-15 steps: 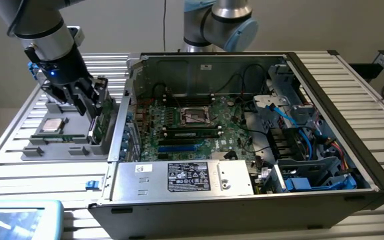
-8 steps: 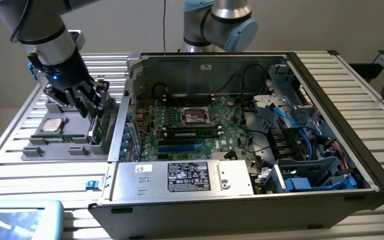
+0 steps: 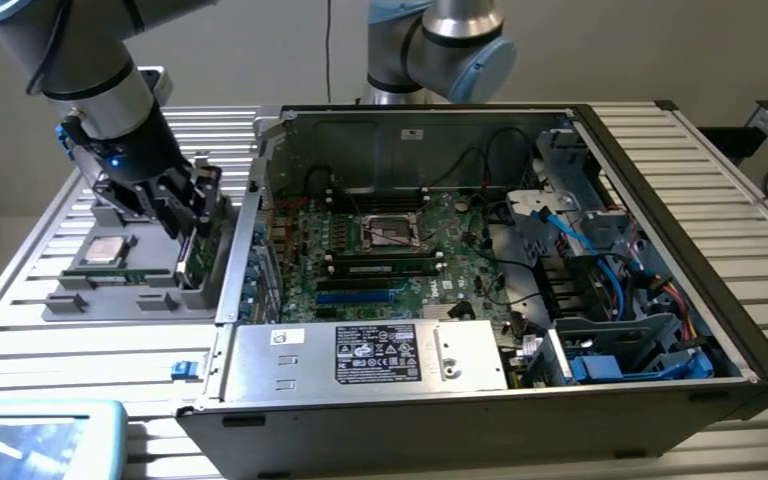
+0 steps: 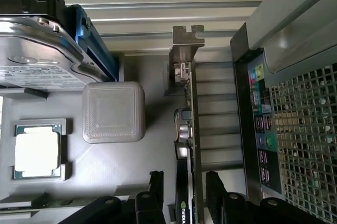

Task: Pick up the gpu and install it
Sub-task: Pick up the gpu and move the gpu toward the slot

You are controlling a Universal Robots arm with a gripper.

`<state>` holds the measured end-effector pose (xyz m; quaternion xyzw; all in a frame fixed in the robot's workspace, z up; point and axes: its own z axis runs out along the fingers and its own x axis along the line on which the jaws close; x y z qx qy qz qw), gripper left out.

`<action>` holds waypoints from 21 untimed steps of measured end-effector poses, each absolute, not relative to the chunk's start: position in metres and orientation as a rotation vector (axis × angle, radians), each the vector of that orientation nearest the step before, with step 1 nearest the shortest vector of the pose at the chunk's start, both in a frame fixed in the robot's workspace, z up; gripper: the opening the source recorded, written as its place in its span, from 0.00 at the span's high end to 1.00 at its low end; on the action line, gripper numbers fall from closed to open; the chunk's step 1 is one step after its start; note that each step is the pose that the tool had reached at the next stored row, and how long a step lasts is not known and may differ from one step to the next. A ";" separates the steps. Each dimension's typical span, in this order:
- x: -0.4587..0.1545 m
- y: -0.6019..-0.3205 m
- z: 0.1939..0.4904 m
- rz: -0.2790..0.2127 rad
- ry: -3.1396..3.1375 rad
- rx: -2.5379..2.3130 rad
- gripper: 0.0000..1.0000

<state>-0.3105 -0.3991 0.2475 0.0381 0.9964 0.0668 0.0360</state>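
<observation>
fingers of the gripper sit closest to my wrist camera, spread wide with one on each flat side of the gpu. i see a clear gap between one finger and the card. the other finger is just beside it, and i cannot tell whether it touches. the gpu stands on its long edge in the grey tray, with a green logo on its black face showing between the fingers and its metal bracket at the end away from the gripper. on the tray near the card is a grey square block. past that the cpu lies flat in its pocket, and a hard drive with a white label sits in a blue carrier. on the card's other side i see the rear of the computer case, with its ports and mesh grille. from the exterior view the arm reaches down over the tray at the exterior view's left, just beside the case wall. the case lies open on a slatted table. nearest that camera is the silver power supply, behind it the motherboard, and farthest back the base of a second arm.
</observation>
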 end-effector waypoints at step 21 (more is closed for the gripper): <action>-0.308 -0.394 0.231 0.205 3.060 0.117 0.54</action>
